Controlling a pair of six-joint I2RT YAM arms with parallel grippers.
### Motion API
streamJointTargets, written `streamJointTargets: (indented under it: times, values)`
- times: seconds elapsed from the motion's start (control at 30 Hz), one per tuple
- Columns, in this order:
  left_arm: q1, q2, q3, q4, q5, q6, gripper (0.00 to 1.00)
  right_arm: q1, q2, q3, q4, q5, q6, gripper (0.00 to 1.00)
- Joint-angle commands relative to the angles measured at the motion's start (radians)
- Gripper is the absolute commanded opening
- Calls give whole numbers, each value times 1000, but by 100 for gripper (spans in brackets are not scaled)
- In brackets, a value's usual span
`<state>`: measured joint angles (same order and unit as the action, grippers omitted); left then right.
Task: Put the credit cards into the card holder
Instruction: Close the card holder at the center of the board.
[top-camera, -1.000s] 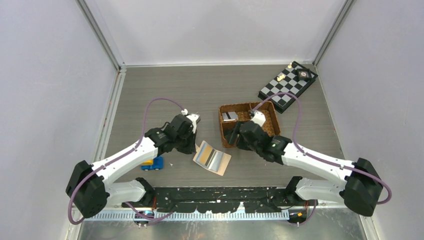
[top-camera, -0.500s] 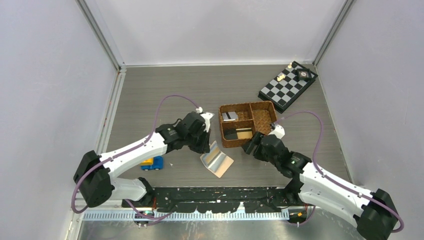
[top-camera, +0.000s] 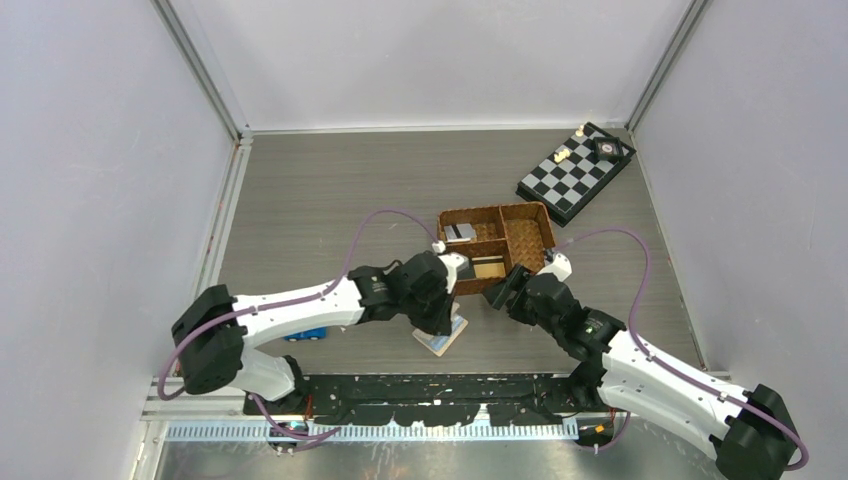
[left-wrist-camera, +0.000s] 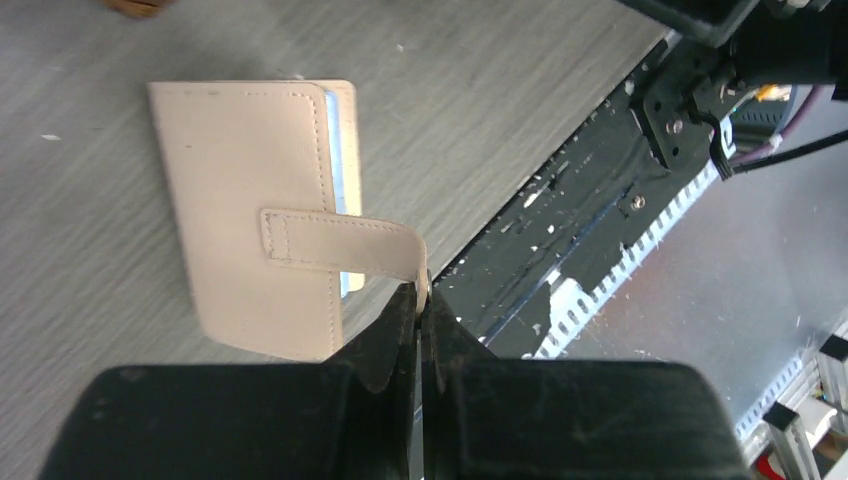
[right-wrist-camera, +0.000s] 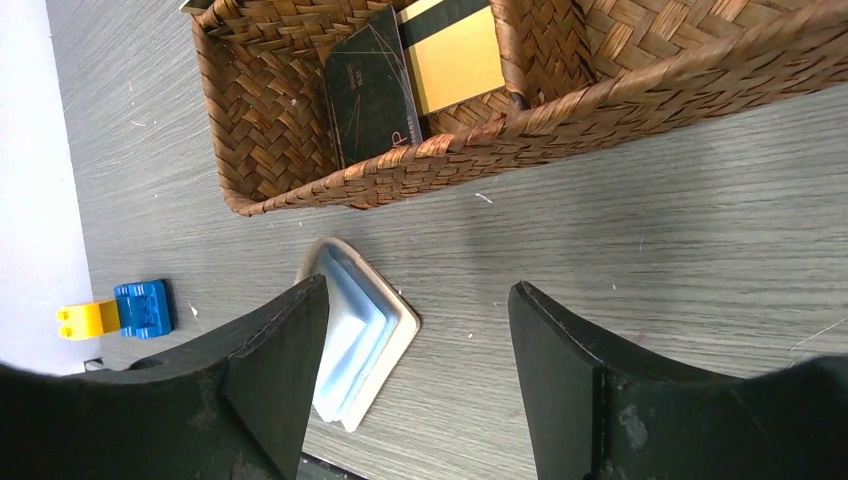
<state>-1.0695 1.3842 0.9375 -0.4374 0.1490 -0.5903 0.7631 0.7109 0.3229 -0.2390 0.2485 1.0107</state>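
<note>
**Card holder held by its tab alone**

The left pincer (left-wrist-camera: 418, 300) is clamped tight on the snap tab (left-wrist-camera: 340, 245) of the small beige-pink folding card holder (left-wrist-camera: 250, 200). The holder lies folded on the grey bench (right-wrist-camera: 650, 230), just before the near wall of the brown woven divided basket (right-wrist-camera: 620, 90). The right pincer (right-wrist-camera: 415, 300) gapes wide and empty beside that wall. A thin black credit card (right-wrist-camera: 370, 90) and a yellow-tan credit card (right-wrist-camera: 460, 60) lie inside the basket. The pinch on the tab is thin, so a pull may slip off it, or drag the whole holder instead of opening it.

Left arm (top-camera: 300, 308) is stretched way over toward the middle, with the left gripper (left-wrist-camera: 418, 300) pinched tight on the card holder (left-wrist-camera: 240, 190) tab. Right arm (top-camera: 650, 365) angles in low, and the right gripper (right-wrist-camera: 418, 300) has its jaws spread wide, holding nothing.
</note>
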Motion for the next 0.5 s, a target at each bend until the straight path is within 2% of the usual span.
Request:
streamJointTargets:
  times: [0.0, 0.2, 0.3, 0.47]
  values:
    - [-44, 57, -23, 134, 67, -82, 7, -2, -15, 6, 41, -3, 25, 70]
    - [-56, 14, -29, 151, 82, -64, 52, -3, -34, 3, 38, -59, 54, 69]
    - [-54, -46, -7, 96, 58, -34, 64, -3, -51, -4, 37, -101, 60, 69]
    - [-47, -149, 48, -30, -14, 12, 74, -3, -54, 0, 21, -153, 59, 70]
